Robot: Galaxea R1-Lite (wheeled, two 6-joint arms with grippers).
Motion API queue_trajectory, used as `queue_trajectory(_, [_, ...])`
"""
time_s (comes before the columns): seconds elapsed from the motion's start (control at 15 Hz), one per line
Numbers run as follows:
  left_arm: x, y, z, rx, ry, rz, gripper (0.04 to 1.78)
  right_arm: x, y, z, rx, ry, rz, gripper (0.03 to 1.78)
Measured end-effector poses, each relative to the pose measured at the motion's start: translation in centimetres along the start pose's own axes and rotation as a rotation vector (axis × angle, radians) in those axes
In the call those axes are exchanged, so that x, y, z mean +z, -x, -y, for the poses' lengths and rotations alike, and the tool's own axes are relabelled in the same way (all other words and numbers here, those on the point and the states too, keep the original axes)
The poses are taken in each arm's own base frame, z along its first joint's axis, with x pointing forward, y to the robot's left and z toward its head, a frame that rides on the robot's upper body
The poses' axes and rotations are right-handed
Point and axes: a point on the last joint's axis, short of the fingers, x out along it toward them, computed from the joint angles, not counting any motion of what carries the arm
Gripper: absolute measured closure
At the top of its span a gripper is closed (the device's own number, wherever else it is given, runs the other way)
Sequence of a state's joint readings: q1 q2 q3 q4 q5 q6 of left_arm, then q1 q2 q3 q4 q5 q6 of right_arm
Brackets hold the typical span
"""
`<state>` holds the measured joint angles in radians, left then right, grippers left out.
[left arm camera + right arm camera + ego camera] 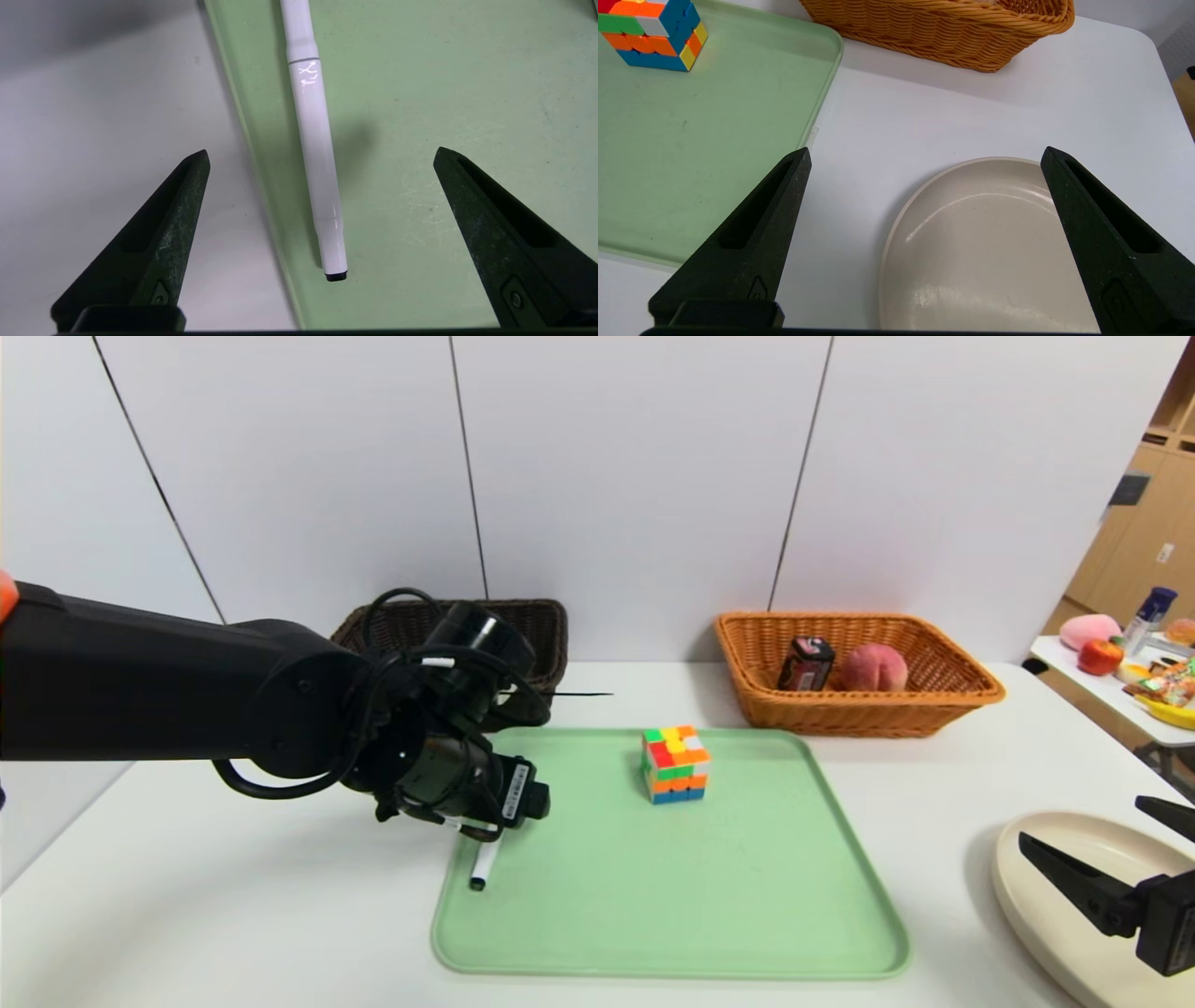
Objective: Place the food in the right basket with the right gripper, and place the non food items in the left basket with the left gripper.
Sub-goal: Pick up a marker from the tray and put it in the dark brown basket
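Note:
A white marker with a black cap [484, 868] lies along the left edge of the green tray [747, 896]. My left gripper [485, 835] hangs over it, open; in the left wrist view the marker [315, 154] lies between the spread fingers of the left gripper [321, 151], untouched. The puzzle cube [675, 763] stands on the tray's far middle. The peach [875, 667] and the dark pink-labelled container [808, 663] lie in the orange basket [934, 705]. The dark brown basket [541, 625] stands behind my left arm, its inside hidden. The black tube and the blue-capped marker are out of view. My right gripper [1081, 819] is open and empty.
A beige plate [1055, 933] lies at the front right under my right gripper [925, 149]; it also shows in the right wrist view [985, 242], with the cube [651, 32] and orange basket [943, 28]. A side table with food items [1120, 663] stands at far right.

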<state>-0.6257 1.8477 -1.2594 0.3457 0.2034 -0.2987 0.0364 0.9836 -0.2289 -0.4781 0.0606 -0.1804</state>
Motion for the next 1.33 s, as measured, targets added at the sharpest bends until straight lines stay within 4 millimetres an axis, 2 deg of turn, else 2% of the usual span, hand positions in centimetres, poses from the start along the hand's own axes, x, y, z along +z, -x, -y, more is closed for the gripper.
queue_trajectory(0.8, [-0.4, -1.3, 1.9, -0.034, 0.007, 0.002, 0.13, -0.4, 0.0, -0.1, 0.002, -0.003, -0.011, 0.11])
queue_trajectory(1.33, [-1.1, -3.0, 2.1, -0.009, -0.004, -0.044, 0.13, -0.3, 0.0, -0.1, 0.001, -0.003, -0.01, 0.11])
